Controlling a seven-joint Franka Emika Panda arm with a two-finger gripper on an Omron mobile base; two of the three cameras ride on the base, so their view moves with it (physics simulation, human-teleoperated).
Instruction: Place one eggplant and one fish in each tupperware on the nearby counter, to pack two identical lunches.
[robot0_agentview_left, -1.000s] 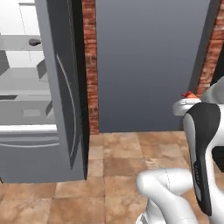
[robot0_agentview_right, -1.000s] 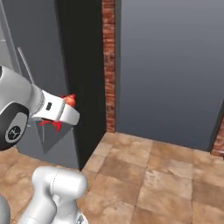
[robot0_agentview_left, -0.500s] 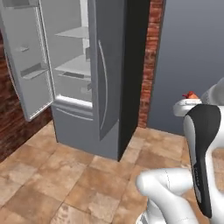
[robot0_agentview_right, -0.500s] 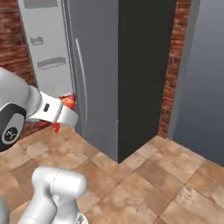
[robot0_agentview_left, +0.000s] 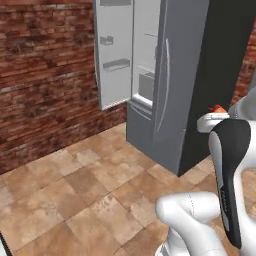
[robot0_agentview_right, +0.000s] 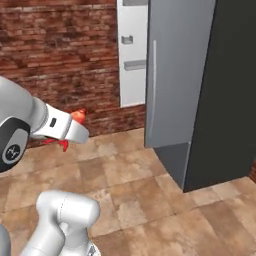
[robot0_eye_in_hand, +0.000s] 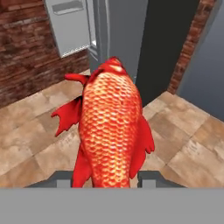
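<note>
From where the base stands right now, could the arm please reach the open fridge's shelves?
Probably not: the fridge stands across a stretch of bare tiled floor, and the hand is already shut on the red fish.

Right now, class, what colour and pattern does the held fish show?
Bright red-orange, with a scale pattern: the fish shows best in the hand view.

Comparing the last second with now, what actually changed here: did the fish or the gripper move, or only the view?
Only the view changed: the base turned, so the fridge slid right across the left base view and its open door and the brick wall came into sight. The gripper stayed shut on the red-orange fish, carried at the same spot beside the arm.
</note>
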